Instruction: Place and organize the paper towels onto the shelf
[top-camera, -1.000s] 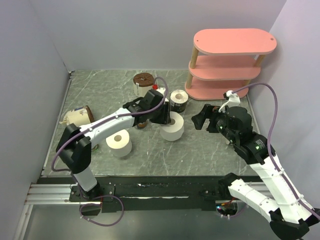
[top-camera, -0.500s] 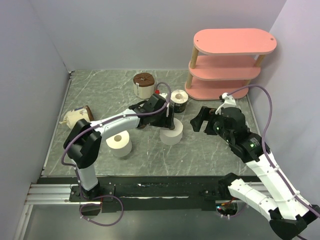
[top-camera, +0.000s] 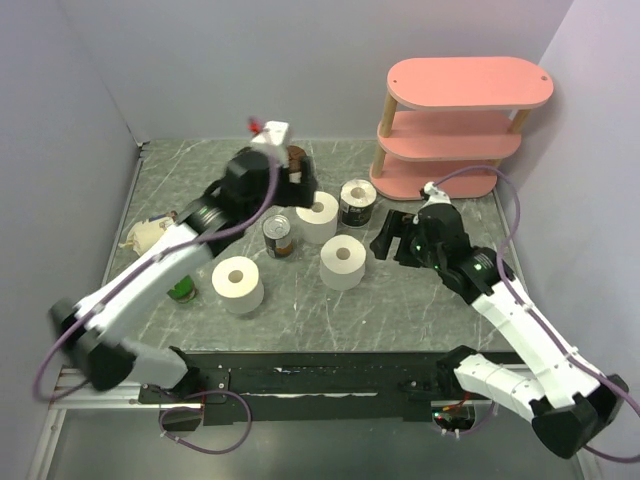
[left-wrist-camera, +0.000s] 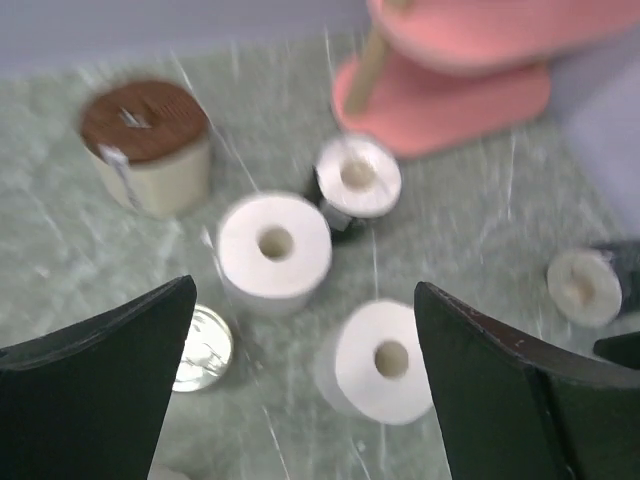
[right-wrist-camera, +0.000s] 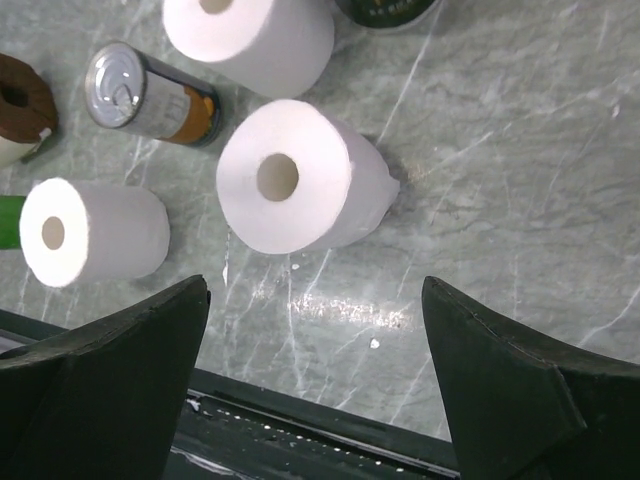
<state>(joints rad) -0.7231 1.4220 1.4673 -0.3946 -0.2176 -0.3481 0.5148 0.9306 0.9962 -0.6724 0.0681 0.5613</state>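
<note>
Several paper towels stand on the marble table. A white roll (top-camera: 343, 260) (left-wrist-camera: 385, 358) (right-wrist-camera: 300, 175) is in the middle, another white roll (top-camera: 318, 217) (left-wrist-camera: 275, 245) stands behind it, and a black-sided roll (top-camera: 357, 202) (left-wrist-camera: 358, 178) is nearer the shelf. My left gripper (top-camera: 298, 190) (left-wrist-camera: 304, 285) hangs open and empty high above them. My right gripper (top-camera: 388, 240) (right-wrist-camera: 315, 285) is open and empty, well above the table and just right of the middle roll. The pink shelf (top-camera: 460, 120) (left-wrist-camera: 450, 90) stands at the back right, and its boards show no rolls.
A third white roll (top-camera: 238, 283) (right-wrist-camera: 90, 230) stands front left, a brown-topped roll (left-wrist-camera: 148, 140) at the back, and a roll (top-camera: 150, 235) lies at the far left. A metal can (top-camera: 279, 236) (right-wrist-camera: 150, 95) and a green object (top-camera: 182, 290) are nearby. Walls close in on both sides.
My left gripper opened, let go of the middle white roll and rose toward the back. My right gripper moved left, closer to that roll.
</note>
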